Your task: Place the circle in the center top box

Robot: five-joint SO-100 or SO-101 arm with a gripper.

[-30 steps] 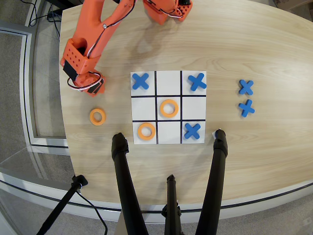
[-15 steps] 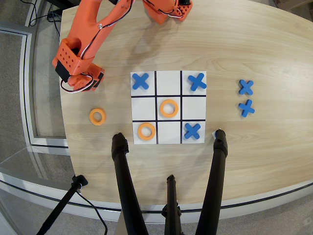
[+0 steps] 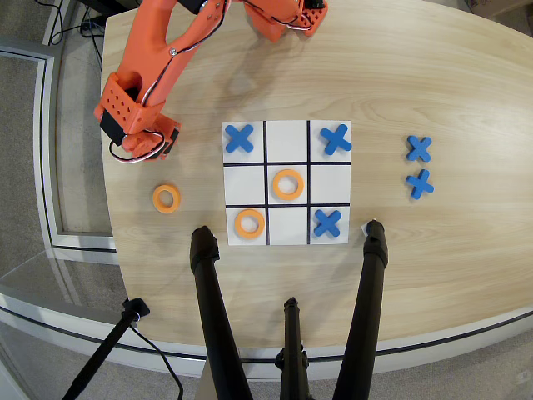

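Note:
In the overhead view a loose orange circle (image 3: 166, 198) lies flat on the wood, left of the white nine-cell board (image 3: 244, 183). Two more orange circles sit on the board, one in the middle cell (image 3: 287, 183) and one in the lower-left cell (image 3: 249, 222). The center top box (image 3: 288, 227) is the bare cell in the picture's top row, between two blue X's. My orange gripper (image 3: 143, 146) hangs above the table, up and left of the loose circle. The wrist body hides its fingers.
Blue X's fill the board's two upper corner cells (image 3: 239, 137) (image 3: 336, 138). Two spare X's (image 3: 419, 148) (image 3: 420, 183) lie to the right. Black tripod legs (image 3: 212, 300) (image 3: 366, 300) cross the near table edge. The arm base (image 3: 283, 17) stands at the top.
The gripper swung a little left and up, then came back slightly right and down. No piece on the table or board has moved.

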